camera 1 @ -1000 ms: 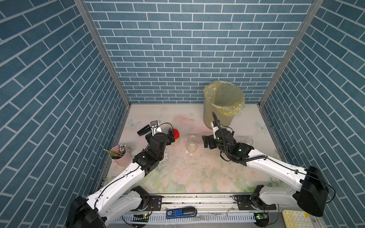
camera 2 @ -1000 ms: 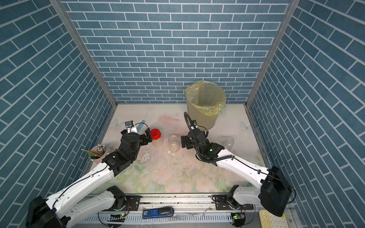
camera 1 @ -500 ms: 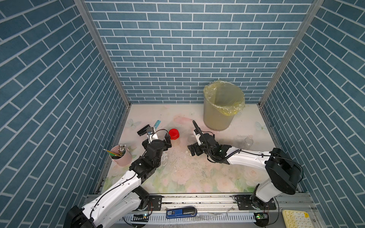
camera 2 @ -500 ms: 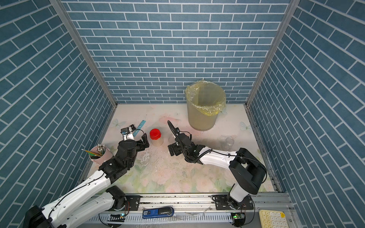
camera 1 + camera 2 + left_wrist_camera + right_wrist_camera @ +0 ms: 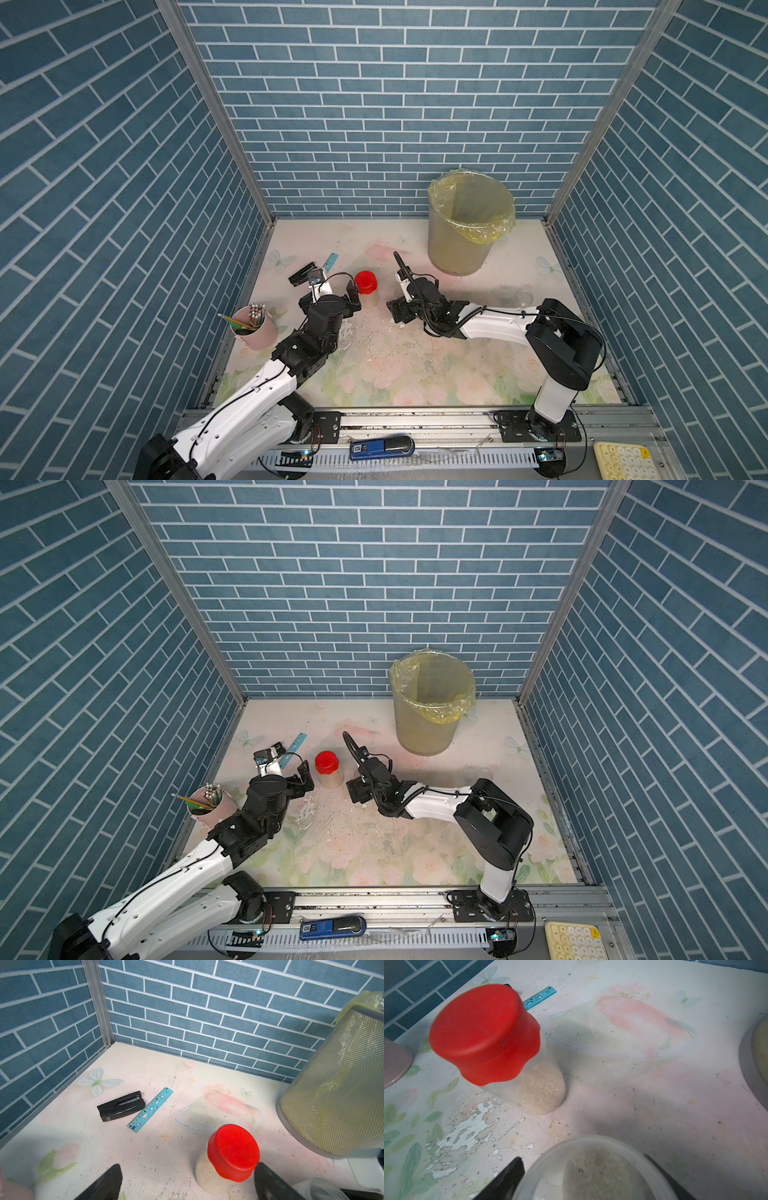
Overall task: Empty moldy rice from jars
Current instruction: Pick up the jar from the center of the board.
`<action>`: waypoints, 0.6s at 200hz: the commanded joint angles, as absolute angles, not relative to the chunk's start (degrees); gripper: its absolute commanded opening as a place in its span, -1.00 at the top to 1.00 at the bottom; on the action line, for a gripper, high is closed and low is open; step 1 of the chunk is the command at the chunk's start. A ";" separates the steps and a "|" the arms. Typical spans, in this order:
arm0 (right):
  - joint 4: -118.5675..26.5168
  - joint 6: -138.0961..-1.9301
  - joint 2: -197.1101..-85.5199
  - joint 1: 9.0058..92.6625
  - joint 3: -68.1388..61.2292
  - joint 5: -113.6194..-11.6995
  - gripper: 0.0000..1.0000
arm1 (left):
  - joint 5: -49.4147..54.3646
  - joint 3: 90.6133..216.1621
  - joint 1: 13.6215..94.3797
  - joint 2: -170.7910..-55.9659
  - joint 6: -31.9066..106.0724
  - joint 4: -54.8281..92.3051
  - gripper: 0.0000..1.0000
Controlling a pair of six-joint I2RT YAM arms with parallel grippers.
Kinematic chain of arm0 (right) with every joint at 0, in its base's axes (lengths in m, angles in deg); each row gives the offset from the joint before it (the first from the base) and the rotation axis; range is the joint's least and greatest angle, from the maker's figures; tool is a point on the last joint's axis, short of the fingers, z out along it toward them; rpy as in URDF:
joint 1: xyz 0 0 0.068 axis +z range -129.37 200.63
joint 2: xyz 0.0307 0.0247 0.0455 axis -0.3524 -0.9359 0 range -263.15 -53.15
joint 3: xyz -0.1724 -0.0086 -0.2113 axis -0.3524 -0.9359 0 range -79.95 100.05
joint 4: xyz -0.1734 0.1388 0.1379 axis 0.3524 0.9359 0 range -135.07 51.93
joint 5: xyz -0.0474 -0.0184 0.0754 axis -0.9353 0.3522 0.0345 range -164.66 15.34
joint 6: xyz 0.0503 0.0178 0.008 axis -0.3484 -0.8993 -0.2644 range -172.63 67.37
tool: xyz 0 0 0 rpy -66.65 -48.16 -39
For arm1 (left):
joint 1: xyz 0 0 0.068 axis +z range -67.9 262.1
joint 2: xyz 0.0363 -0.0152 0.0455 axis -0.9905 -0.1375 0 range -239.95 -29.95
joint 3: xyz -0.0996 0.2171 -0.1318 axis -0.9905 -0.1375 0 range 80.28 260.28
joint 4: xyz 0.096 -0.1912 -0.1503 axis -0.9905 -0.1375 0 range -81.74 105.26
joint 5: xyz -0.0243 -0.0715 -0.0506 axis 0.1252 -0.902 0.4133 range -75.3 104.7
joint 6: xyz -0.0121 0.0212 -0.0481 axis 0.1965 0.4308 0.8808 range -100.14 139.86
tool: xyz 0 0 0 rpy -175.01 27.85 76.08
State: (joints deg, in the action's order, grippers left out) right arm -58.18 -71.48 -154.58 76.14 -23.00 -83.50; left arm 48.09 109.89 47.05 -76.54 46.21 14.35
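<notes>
A clear jar with a red ribbed cap point(image 5: 366, 286) point(image 5: 232, 1153) stands mid-table, holding pale moldy rice point(image 5: 539, 1088) in its lower part. My left gripper point(image 5: 187, 1186) point(image 5: 338, 301) is open, well above the table; the red-capped jar stands just ahead between its fingertips, close to one of them. My right gripper point(image 5: 583, 1180) point(image 5: 397, 309) is closing on a second jar with a clear lid point(image 5: 593, 1167), clumped rice showing inside. That jar is hidden under the gripper in both top views. A third clear jar point(image 5: 523, 296) stands apart at the right.
A mesh bin with a yellow bag point(image 5: 465, 232) stands at the back right. A pink pencil cup point(image 5: 253, 328) is by the left wall. A black stapler point(image 5: 120, 1105), a blue ruler point(image 5: 150, 1109) and a flat clear plastic piece point(image 5: 218, 1113) lie behind the jars. White flakes point(image 5: 467, 1132) are scattered mid-table.
My right arm swung left and down onto the clear-lidded jar beside the red-capped one, and its jaws narrowed around it. The left gripper shifted slightly and stayed open.
</notes>
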 commanded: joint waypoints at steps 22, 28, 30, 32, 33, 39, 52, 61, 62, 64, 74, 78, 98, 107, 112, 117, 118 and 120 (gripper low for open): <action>-59.88 -70.93 -155.57 76.11 -22.37 -86.78 -0.54 | 48.86 108.41 47.34 -75.21 44.93 15.87 -0.99; -60.10 -71.04 -155.60 76.01 -22.39 -86.78 -0.48 | 48.81 108.38 47.38 -75.12 44.83 16.22 -0.99; -60.06 -71.02 -155.57 76.01 -22.43 -86.78 -0.46 | 48.87 108.33 47.38 -75.17 44.65 16.38 -0.99; -60.02 -71.01 -155.60 76.03 -22.38 -86.74 -0.41 | 48.82 108.24 47.38 -75.18 44.52 16.50 -0.99; -60.02 -71.00 -155.62 76.01 -22.38 -86.72 -0.39 | 48.81 108.19 47.38 -75.11 44.49 16.58 -0.99; -59.66 -71.07 -155.63 76.00 -22.21 -86.64 -0.27 | 48.59 108.08 47.36 -75.23 44.06 17.17 -0.99; -58.40 -71.21 -155.72 75.90 -21.45 -86.56 -0.04 | 48.38 107.68 47.38 -75.02 43.43 18.54 -0.99; -57.35 -71.83 -155.72 75.93 -20.87 -86.95 0.09 | 48.46 107.02 47.38 -74.88 43.16 19.76 -0.99; -57.28 -71.86 -155.72 75.92 -20.83 -86.96 0.10 | 48.46 107.01 47.38 -74.87 43.15 19.93 -0.99; -57.05 -71.94 -155.67 75.85 -20.72 -86.94 0.13 | 48.43 106.94 47.38 -74.80 43.22 20.23 -0.99; -56.40 -72.14 -155.51 75.78 -20.16 -86.49 0.20 | 47.40 106.05 47.34 -74.56 42.86 22.09 -0.99; -56.25 -72.14 -155.33 75.74 -19.98 -86.44 0.22 | 46.89 105.82 47.38 -74.51 42.51 22.85 -1.00; -55.45 -72.41 -153.76 75.61 -19.19 -86.14 0.28 | 45.51 105.19 47.38 -74.72 41.73 25.55 -0.99; -53.74 -72.34 -152.05 75.33 -18.27 -86.08 0.29 | 44.20 105.15 47.38 -75.05 40.74 27.11 -0.99; -52.80 -72.34 -150.95 75.22 -17.66 -86.08 0.29 | 43.37 105.15 47.36 -75.32 40.26 28.13 -0.99; -51.65 -72.45 -150.02 74.90 -17.03 -85.96 0.29 | 42.37 105.16 47.38 -75.61 39.80 28.98 -0.99; -51.14 -72.42 -149.46 74.76 -16.73 -85.83 0.30 | 42.12 105.16 47.38 -75.68 39.68 29.15 -0.99; -50.37 -72.41 -148.90 74.51 -16.35 -85.76 0.30 | 41.60 105.24 47.38 -75.81 39.45 29.52 -0.99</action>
